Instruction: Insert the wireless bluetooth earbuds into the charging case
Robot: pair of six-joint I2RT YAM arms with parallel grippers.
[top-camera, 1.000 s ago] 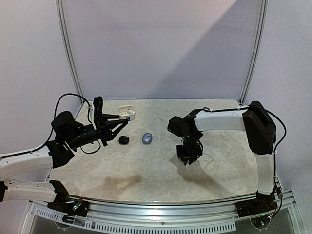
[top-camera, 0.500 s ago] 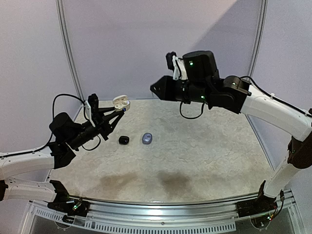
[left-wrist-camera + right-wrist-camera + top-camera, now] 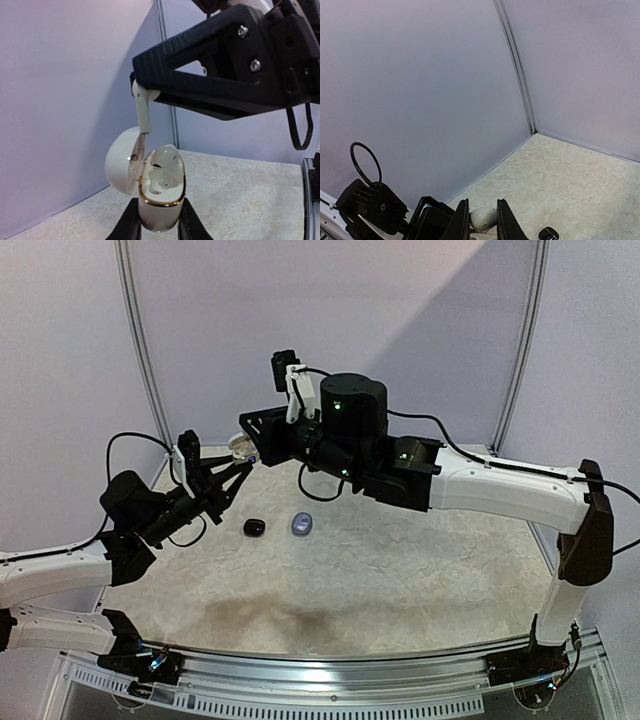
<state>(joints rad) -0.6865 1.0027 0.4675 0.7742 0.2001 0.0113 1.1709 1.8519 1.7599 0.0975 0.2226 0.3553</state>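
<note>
Right gripper (image 3: 479,222) pinched on white earbud (image 3: 142,107), stem down for entry into the free socket. Left gripper (image 3: 160,225) clamped around charging case (image 3: 159,200), upright, lid (image 3: 122,160) open; second earbud (image 3: 165,156) seated. Note lid just beside stem. Black case (image 3: 254,527), blue-grey case (image 3: 302,524) on table (image 3: 420,570), well apart.

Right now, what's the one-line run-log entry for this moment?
left end effector: shut on charging case, lid open, raised | right end effector: shut on white earbud, stem down at case opening | insertion not yet done
</note>
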